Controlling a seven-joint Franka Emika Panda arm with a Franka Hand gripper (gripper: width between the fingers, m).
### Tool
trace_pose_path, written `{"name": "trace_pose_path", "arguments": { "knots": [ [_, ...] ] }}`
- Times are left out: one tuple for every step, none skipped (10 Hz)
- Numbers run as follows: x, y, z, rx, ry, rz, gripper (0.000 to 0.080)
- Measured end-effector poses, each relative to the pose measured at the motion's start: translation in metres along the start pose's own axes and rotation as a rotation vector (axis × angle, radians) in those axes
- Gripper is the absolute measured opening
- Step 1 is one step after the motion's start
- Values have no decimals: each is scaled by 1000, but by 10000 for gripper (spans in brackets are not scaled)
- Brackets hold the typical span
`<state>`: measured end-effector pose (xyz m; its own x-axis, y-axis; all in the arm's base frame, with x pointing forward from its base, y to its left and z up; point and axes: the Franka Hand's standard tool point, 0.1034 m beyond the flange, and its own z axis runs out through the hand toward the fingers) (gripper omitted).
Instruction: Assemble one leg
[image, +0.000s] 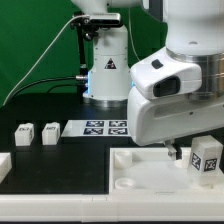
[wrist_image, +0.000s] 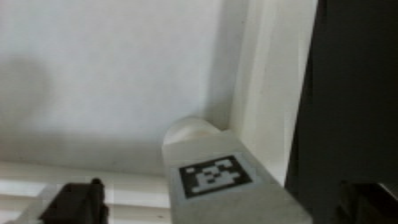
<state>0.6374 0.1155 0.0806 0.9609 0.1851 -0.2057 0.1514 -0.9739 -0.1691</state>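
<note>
A leg, a white post with a black-and-white tag, stands between my fingers in the wrist view, over the large flat white piece. My gripper is open: the dark fingertips stand well apart, with a gap on each side of the leg. In the exterior view this leg stands at the right on the large white piece, just beside the gripper's white housing, which hides only part of the fingers. Two more legs stand at the left.
The marker board lies between the two left legs and the arm's base. Another white part shows at the exterior view's left edge. A black cable runs behind.
</note>
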Motion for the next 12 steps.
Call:
{"name": "trace_pose_path", "arguments": {
  "knots": [
    [3, 0, -3, 0, 7, -2, 649],
    [3, 0, -3, 0, 8, -1, 649],
    [3, 2, -3, 0, 9, 1, 649],
    [3, 1, -3, 0, 9, 0, 649],
    [3, -1, -3, -2, 10, -3, 629],
    [3, -3, -2, -3, 9, -8, 501],
    [3, -3, -2, -2, 9, -8, 501],
    [3, -2, -2, -4, 9, -6, 322],
    [3, 0, -2, -4, 9, 17, 322],
    [3, 0, -3, -4, 9, 34, 304],
    [3, 1, -3, -4, 9, 34, 303],
    [3, 1, -3, -1, 10, 119, 303]
  ]
}}
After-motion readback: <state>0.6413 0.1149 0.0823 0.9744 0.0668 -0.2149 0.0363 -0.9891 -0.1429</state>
